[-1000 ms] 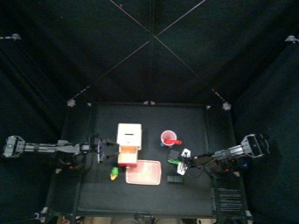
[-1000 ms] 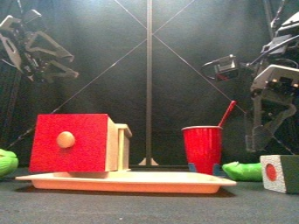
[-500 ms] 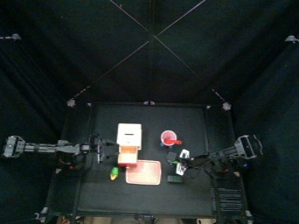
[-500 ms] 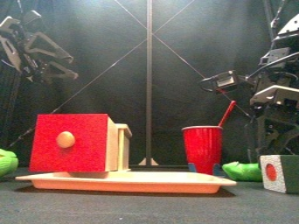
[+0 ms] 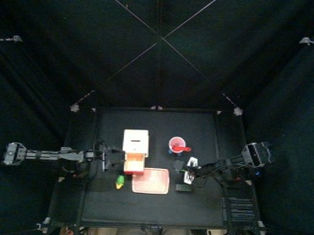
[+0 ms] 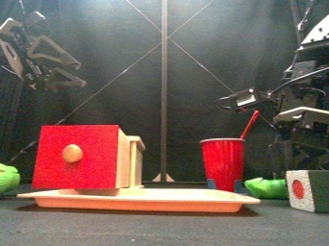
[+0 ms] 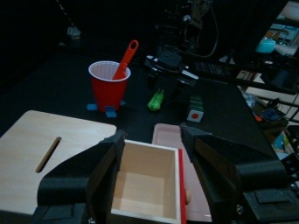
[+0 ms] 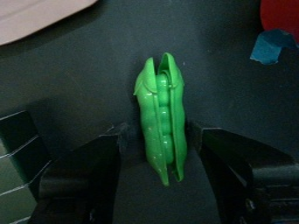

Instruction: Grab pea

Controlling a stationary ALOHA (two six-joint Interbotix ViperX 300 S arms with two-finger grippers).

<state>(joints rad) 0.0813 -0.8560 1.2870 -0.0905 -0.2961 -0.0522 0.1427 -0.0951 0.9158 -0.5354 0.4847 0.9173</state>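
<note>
Right gripper (image 8: 163, 144) jaws spread around one pea (image 8: 162, 114); seemingly two green pieces.

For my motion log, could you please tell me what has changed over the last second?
The right gripper has come down by the red cup, lower in the front view, and its open jaws now straddle the pea without closing. The left gripper, wooden box and pink tray stayed put.
</note>
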